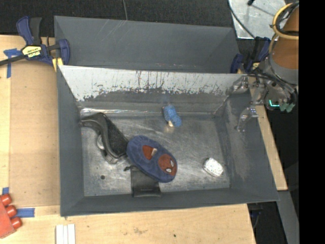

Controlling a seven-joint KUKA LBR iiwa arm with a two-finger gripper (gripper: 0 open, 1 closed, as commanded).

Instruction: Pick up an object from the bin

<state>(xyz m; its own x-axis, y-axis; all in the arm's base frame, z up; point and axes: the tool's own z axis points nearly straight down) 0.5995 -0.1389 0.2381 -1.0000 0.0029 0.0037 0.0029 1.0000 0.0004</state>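
My gripper [244, 102] hangs over the bin's right wall, above the floor, and its two clear fingers stand apart with nothing between them. Nearest to it on the floor is a small white crumpled lump [213, 166], at the front right. A little blue tube with a tan tip [171, 116] lies near the back wall, left of the gripper. A blue oval slipper-like pouch with red patches [152, 158] rests at the front centre.
A black curved handle-like tool [108, 133] lies at the left, touching the blue pouch. A flat black piece [144, 183] pokes out from under the pouch at the front wall. The arm comes in from the upper right.
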